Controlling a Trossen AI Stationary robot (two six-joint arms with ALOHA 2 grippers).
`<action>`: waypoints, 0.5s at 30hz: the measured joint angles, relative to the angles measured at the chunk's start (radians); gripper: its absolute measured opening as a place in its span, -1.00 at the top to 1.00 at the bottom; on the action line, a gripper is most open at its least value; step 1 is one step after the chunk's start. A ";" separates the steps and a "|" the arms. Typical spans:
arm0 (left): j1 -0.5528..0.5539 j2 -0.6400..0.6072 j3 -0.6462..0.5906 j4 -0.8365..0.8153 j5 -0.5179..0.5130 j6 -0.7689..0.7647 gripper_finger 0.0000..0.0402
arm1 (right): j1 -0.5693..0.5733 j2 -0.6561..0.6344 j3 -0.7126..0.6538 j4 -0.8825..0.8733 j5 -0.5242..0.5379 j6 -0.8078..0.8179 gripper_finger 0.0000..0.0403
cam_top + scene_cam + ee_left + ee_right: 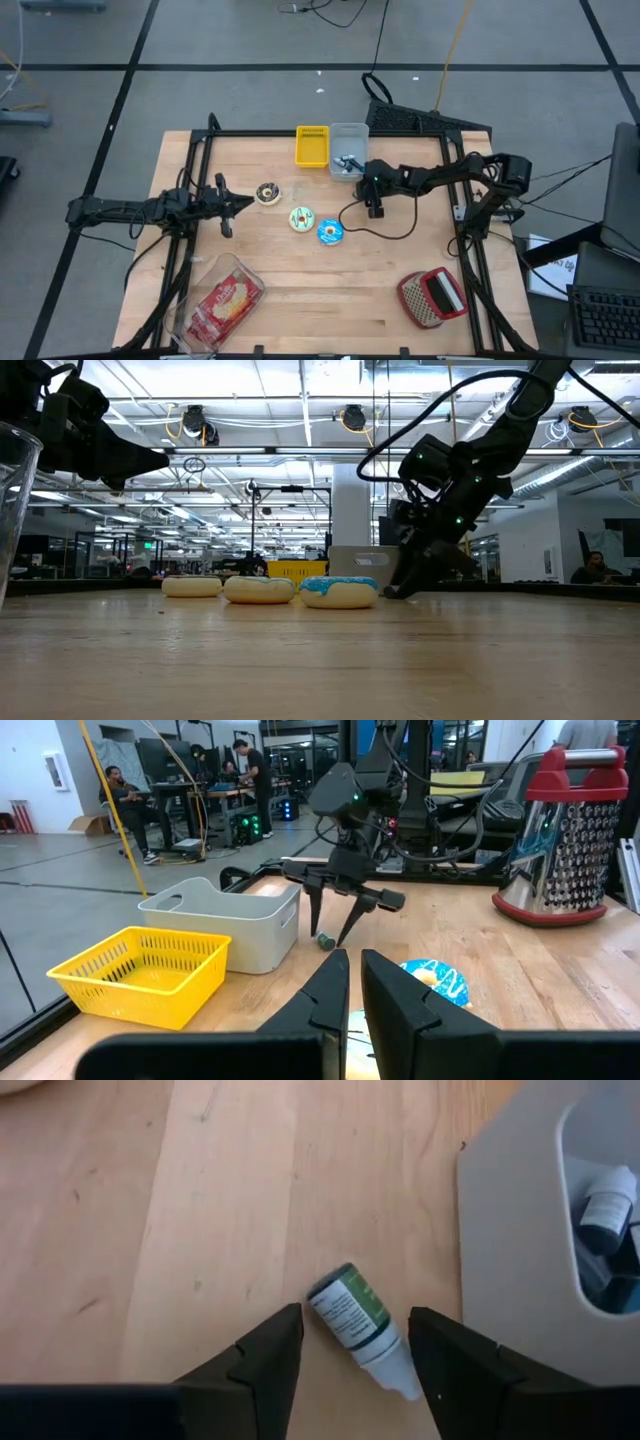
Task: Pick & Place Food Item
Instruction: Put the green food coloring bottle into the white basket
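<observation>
A small green-labelled bottle (355,1320) with a white cap lies on its side on the wooden table, just beside the grey bin (520,1230). My right gripper (355,1318) slants down over it. It is open, with one finger on either side of the bottle and a gap at each. The left wrist view shows the same gripper (333,936) and bottle (325,940). Three donuts lie flat at the table's middle: a dark one (267,193), a green-white one (301,219) and a blue one (331,232). My left gripper (240,204) waits shut at the left, pointing level.
A yellow basket (312,146) stands next to the grey bin (348,150), which holds more small bottles. A red-topped grater (432,297) lies near the front right. A clear container with a snack bag (222,300) is at the front left. A black cable on my right arm loops in the air above the table.
</observation>
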 joint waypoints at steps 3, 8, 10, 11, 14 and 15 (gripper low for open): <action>0.000 0.000 0.000 0.000 0.000 0.000 0.85 | 0.000 -0.004 0.000 -0.019 -0.012 0.033 0.20; 0.000 0.000 0.000 0.000 0.000 0.000 0.85 | 0.000 -0.004 0.000 -0.048 -0.041 0.074 0.37; 0.000 0.000 0.000 0.000 0.000 0.000 0.85 | 0.000 -0.004 0.000 -0.049 -0.046 0.102 0.45; 0.000 0.000 0.000 0.000 0.000 0.000 0.85 | 0.000 -0.004 -0.001 -0.049 -0.048 0.116 0.49; 0.000 0.000 0.000 0.000 0.000 0.000 0.85 | 0.001 -0.004 -0.001 -0.047 -0.051 0.133 0.63; 0.000 0.000 0.000 0.000 0.000 0.000 0.85 | 0.001 -0.005 -0.001 -0.047 -0.051 0.134 0.67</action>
